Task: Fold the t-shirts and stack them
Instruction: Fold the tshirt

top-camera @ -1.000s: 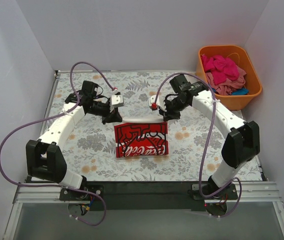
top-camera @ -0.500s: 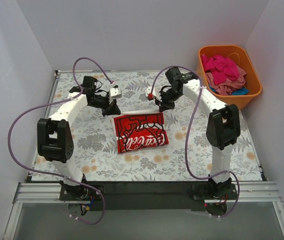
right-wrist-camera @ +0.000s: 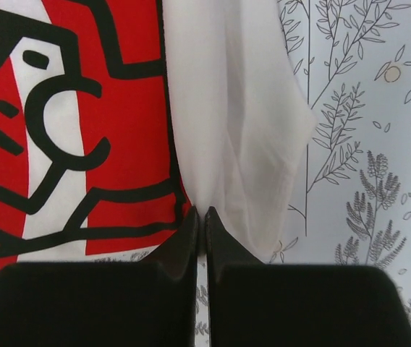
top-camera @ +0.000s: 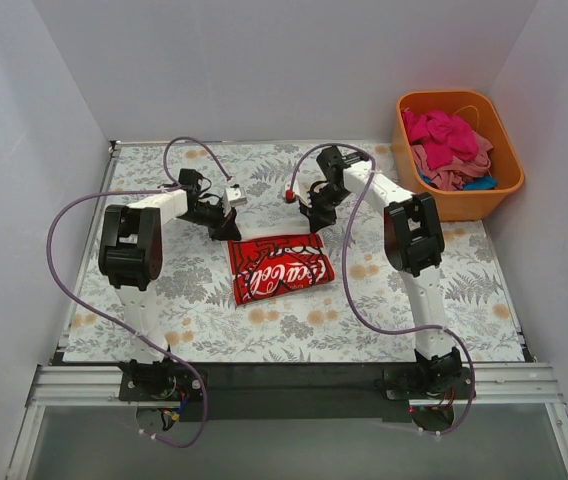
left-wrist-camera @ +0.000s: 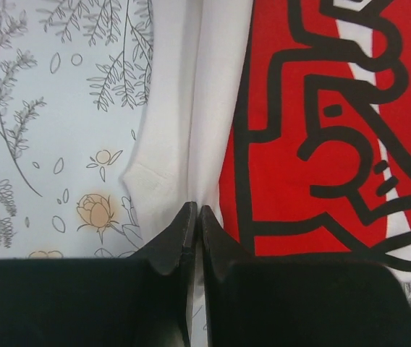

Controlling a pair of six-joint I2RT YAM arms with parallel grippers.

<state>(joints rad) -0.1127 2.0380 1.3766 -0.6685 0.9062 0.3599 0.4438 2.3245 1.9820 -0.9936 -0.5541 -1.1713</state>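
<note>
A t-shirt with a red Coca-Cola print and a white edge lies folded and slightly skewed on the flowered table cover. My left gripper is at its far left corner and my right gripper at its far right corner. In the left wrist view the left gripper is shut on the white fabric beside the red print. Seen from the right wrist, the right gripper is likewise pinched shut on the white fold next to the print.
An orange tub at the back right holds magenta, pink and blue t-shirts. Purple cables loop off both arms. The flowered cover spreads around the shirt, with white walls on three sides.
Both grippers have come down toward the table, lowering the shirt's far edge. The shirt has slid away and now lies shorter and tilted.
</note>
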